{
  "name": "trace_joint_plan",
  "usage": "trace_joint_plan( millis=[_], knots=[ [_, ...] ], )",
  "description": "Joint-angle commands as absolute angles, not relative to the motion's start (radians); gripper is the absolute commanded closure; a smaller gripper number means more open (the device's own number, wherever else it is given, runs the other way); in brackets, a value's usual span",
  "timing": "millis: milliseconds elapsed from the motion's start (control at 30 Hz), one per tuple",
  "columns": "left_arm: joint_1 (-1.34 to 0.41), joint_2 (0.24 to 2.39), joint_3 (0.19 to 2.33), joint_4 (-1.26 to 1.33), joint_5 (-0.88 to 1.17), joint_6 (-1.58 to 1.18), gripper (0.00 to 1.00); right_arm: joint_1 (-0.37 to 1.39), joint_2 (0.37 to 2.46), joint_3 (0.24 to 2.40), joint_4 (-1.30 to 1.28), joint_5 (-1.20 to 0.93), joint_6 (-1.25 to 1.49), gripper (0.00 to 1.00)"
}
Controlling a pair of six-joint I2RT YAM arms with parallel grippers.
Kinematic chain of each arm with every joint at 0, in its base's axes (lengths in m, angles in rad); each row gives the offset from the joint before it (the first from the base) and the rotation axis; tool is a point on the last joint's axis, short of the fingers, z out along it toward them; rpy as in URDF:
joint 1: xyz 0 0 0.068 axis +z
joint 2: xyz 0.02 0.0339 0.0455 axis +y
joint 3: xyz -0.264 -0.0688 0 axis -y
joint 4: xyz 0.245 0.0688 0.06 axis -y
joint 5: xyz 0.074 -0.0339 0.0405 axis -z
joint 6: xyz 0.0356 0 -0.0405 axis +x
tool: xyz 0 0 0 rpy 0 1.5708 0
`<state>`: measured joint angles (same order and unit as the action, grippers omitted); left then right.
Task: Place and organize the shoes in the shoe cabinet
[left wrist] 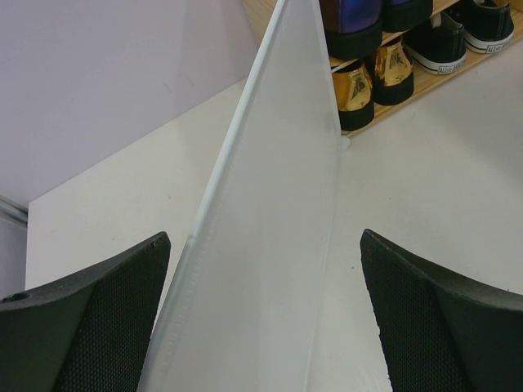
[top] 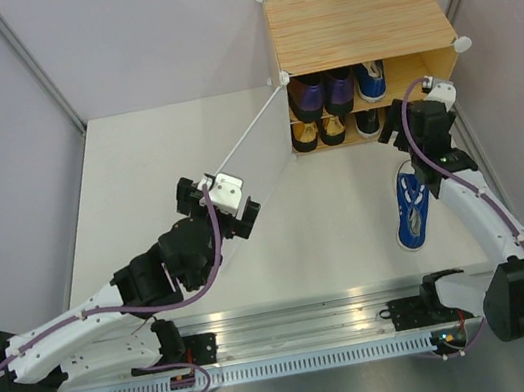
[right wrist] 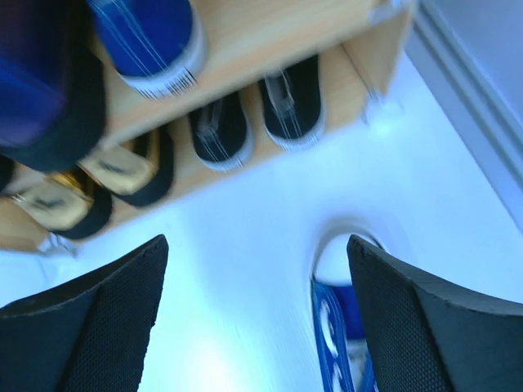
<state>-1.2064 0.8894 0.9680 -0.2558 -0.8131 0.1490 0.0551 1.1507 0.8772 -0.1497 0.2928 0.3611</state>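
Shoes [top: 367, 122]: purple pair [top: 323, 94] and one blue sneaker [top: 371, 82] on the cabinet's [top: 357, 17] upper shelf, gold pair [top: 320, 132] and black pair below. Second sneaker [top: 412, 210] lies on the white table [top: 184, 159] under the right gripper [right wrist: 257, 245], released and empty. Left gripper [left wrist: 265, 241], released, straddles the open door [left wrist: 270, 163]. Lilac walls [top: 132, 36] enclose the table.

blue sneaker [right wrist: 331, 327] blurred, cut off below

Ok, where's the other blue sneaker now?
The loose blue sneaker lies on the table, right side of the top view, in front of the shoe cabinet, beside the right arm.
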Motion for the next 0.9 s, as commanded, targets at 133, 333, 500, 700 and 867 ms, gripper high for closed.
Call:
trace_joint_plan(
  millis=[133, 333, 500, 700, 867],
  knots=[
    [-1.201, 0.877, 0.986, -0.235, -0.824, 0.166, 0.0, 0.051, 1.016, 0.818, -0.472, 0.356, 0.483, 0.06],
    [-1.201, 0.887, 0.985, -0.236, -0.824, 0.163, 0.0, 0.052, 0.986, 0.738, -0.5, 0.397, 0.548, 0.08],
    [-1.201, 0.914, 0.983, -0.236, -0.834, 0.166, 0.0, 0.052, 1.038, 0.71, -0.494, 0.423, 0.578, 0.07],
    [-1.201, 0.927, 0.982, -0.236, -0.836, 0.163, 0.01, 0.052, 1.126, 0.68, -0.451, 0.408, 0.581, 0.02],
    [-1.201, 0.922, 0.982, -0.236, -0.836, 0.166, 0.01, 0.051, 1.216, 0.683, -0.417, 0.423, 0.574, 0.02]
  ],
)
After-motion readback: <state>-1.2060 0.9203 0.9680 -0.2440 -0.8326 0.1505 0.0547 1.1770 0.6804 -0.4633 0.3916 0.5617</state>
